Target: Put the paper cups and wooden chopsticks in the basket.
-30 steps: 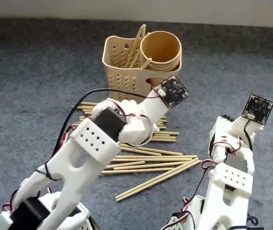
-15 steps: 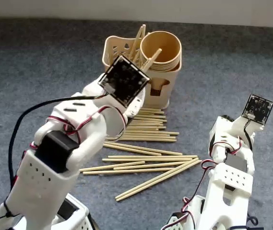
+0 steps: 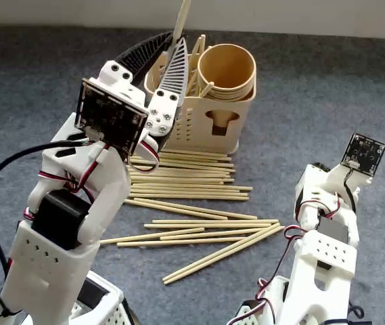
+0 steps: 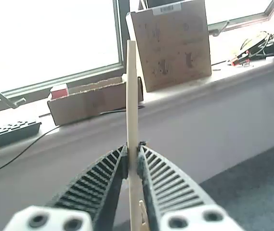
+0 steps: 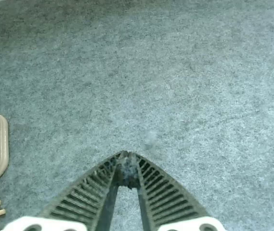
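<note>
Pinching one wooden chopstick upright, the left gripper hangs above the basket, where stacked paper cups already sit. Many loose chopsticks await on the carpet. The right gripper is pressed together, empty.

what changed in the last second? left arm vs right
The left gripper swung up from low over the loose chopsticks to the basket rim, and is now shut on one chopstick held upright. The right gripper, the paper cups and the basket stayed put.
</note>
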